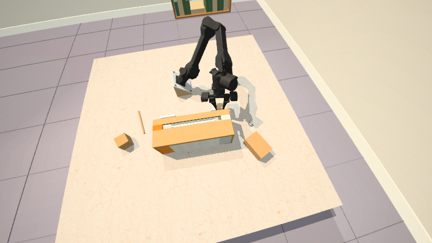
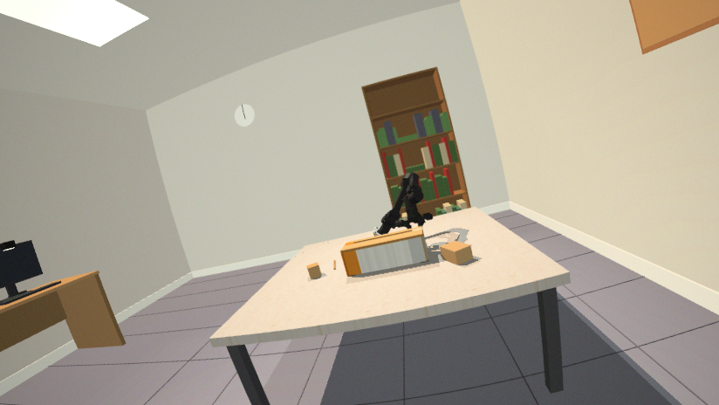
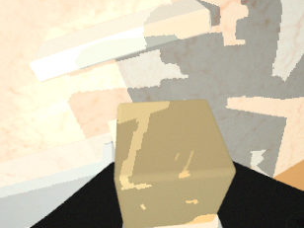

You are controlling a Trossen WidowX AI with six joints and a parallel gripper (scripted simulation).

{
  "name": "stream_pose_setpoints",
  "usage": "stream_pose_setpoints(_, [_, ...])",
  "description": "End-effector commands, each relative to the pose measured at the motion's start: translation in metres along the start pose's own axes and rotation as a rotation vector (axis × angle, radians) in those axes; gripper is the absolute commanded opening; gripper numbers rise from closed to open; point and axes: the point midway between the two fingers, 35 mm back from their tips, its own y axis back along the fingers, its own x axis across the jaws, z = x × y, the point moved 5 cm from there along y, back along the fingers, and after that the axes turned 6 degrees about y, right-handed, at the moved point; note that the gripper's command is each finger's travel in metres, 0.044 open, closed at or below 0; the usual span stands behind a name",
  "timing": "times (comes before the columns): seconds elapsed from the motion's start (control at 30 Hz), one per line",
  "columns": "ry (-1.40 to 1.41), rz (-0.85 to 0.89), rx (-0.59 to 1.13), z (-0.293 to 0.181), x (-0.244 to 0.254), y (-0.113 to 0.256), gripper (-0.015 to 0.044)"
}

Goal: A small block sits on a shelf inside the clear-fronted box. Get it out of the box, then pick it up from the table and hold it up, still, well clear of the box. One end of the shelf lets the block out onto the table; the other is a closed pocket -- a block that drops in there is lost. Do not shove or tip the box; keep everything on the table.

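The small tan block (image 1: 219, 106) (image 3: 168, 142) is between the fingers of my gripper (image 1: 220, 107) (image 3: 163, 167), which is shut on it. Block and fingers are outside the box (image 1: 193, 132) (image 2: 389, 254), close behind its right end in the top view. How high the block is above the table is hard to tell. The box stands upright, with orange top and ends and a clear front. In the exterior view the box hides the fingers and the block.
A large orange block (image 1: 257, 144) (image 2: 456, 252) stands right of the box. A small orange cube (image 1: 122, 140) (image 2: 313, 271) and a thin stick (image 1: 141, 121) (image 2: 334, 264) are to its left. A pale bar (image 3: 118, 45) lies beyond the held block in the wrist view.
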Motion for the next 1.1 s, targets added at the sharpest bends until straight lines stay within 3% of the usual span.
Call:
stream_pose_setpoints(0.0, [-0.153,0.001,-0.008,-0.002,0.003,0.003,0.0000])
stream_pose_setpoints(1.07, [-1.530,0.062,-0.060,-0.011,0.031,0.021,0.0000])
